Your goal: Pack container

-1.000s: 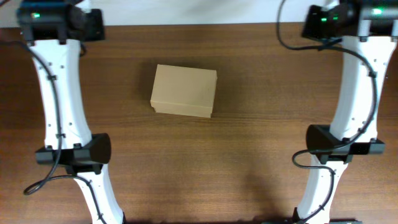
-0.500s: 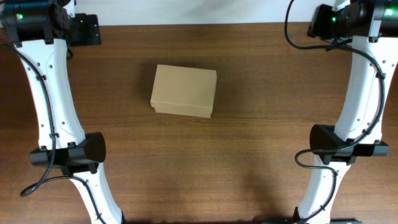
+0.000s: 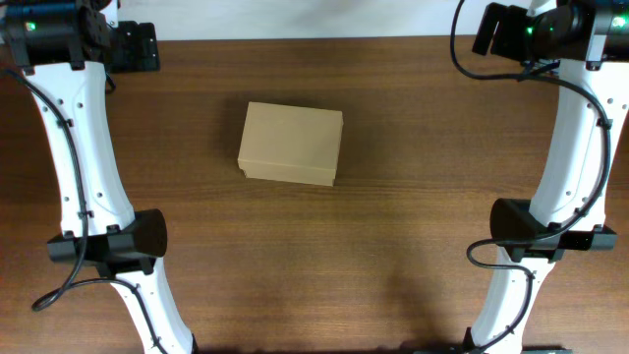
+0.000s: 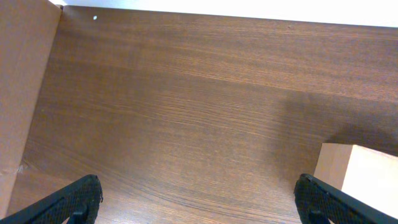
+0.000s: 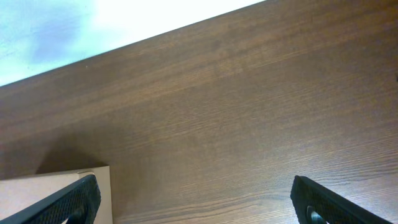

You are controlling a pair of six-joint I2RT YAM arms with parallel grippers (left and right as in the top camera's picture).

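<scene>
1. Desk [image 3: 393, 197]: dark wood grain, filling the overhead view. You have nothing loose on it to pack.

2. Left arm [image 3: 88, 157] and right arm [image 3: 575, 147]: white, one along each side of the desk, each reaching to its far corner, well apart from the box.

3. Box [image 3: 292, 144]: plain tan cardboard, lying left of the desk's middle, between the arms and touched by neither. Its top lies flat and closed. You cannot see what is inside.

4. Left gripper [image 4: 199, 202]: fingers spread wide, nothing between them, with a corner of the box low on the right of its view.

5. Right gripper [image 5: 196, 202]: fingers likewise spread wide and empty, with the box edge low on the left of its view.

Progress: with the lid down, no goods in sight and both grippers empty, you may judge the packing either complete or not yet begun. The pictures do not settle which. If contents remain, you must first find them and lift the flap.
</scene>
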